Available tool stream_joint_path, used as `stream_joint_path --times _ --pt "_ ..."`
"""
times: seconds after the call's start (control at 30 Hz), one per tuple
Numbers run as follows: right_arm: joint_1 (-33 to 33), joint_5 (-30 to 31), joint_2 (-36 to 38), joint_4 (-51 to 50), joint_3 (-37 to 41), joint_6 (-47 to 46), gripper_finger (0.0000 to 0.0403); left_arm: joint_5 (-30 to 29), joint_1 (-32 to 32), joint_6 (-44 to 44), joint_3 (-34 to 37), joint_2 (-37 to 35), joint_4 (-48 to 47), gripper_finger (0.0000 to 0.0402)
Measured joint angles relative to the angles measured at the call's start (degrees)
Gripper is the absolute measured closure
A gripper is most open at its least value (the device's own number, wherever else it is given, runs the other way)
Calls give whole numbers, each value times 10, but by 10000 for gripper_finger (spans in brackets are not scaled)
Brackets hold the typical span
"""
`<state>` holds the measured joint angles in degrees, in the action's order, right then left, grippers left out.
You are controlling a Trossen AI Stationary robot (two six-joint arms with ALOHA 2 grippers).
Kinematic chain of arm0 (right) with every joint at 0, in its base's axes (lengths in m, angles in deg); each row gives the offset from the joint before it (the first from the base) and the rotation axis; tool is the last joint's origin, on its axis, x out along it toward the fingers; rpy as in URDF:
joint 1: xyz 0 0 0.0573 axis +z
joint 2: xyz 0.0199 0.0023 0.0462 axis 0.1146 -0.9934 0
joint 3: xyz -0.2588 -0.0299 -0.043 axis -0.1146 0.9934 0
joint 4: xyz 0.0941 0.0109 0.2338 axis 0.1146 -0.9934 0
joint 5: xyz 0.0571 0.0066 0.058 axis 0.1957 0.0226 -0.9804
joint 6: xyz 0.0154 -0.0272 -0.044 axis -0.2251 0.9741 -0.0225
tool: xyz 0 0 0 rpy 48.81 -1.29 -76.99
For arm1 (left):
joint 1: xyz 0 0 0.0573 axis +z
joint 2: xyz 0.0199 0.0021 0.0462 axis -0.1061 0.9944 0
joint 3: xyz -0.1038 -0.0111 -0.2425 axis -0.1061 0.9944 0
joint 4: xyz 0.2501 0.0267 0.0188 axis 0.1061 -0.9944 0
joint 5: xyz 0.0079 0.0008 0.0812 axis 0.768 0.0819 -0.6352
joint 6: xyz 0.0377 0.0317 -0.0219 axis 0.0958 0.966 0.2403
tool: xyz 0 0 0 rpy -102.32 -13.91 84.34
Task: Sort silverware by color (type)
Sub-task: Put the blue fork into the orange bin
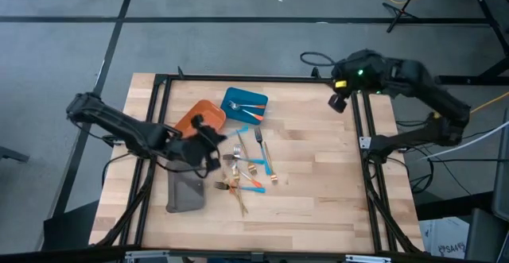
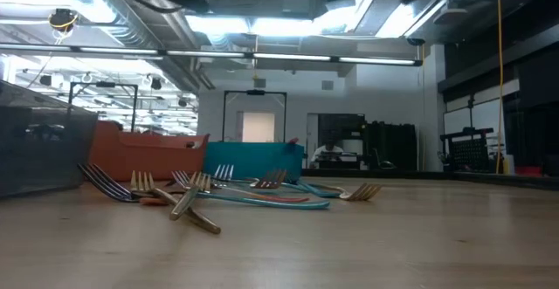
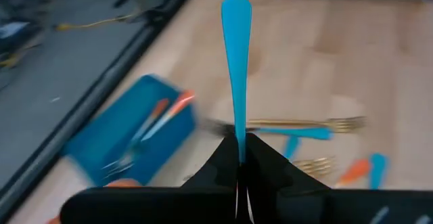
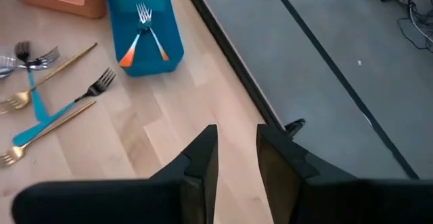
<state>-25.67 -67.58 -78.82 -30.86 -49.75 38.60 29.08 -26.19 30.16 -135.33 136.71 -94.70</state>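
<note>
My left end effector [image 3: 240, 158] was closed on a blue utensil [image 3: 236, 68], lifted above the surface [image 1: 318, 160] near the pile [image 1: 250, 172]. Next, I judged, it must go to the orange tray; the blue tray [image 1: 244, 106] held 2 orange forks [image 4: 143, 33]. My right end effector [image 4: 237, 153] waited narrowly parted, empty.

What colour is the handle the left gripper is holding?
Blue handle in the left gripper; clearest in the left wrist view.

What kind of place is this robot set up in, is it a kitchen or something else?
Not a kitchen; it looks like a lab or workshop. The wooden table stands on a bare grey floor, exposed ducts and strip lights run overhead, and black equipment racks line the back wall.
</note>
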Motion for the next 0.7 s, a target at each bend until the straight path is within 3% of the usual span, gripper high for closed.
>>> stream_joint_path --times 0.17,0.27,0.57,0.7 --pt "0 -11 59 153 200 -19 311 -66 0 -92 13 -49 -118 396" --pt "0 -56 73 234 297 -27 311 -77 0 -134 52 -76 -143 396" --pt "0 -236 73 561 504 -28 311 -76 13 -144 210 -156 -97 396" --pt "0 -267 73 658 544 -28 311 -75 30 -140 281 -184 -51 396"
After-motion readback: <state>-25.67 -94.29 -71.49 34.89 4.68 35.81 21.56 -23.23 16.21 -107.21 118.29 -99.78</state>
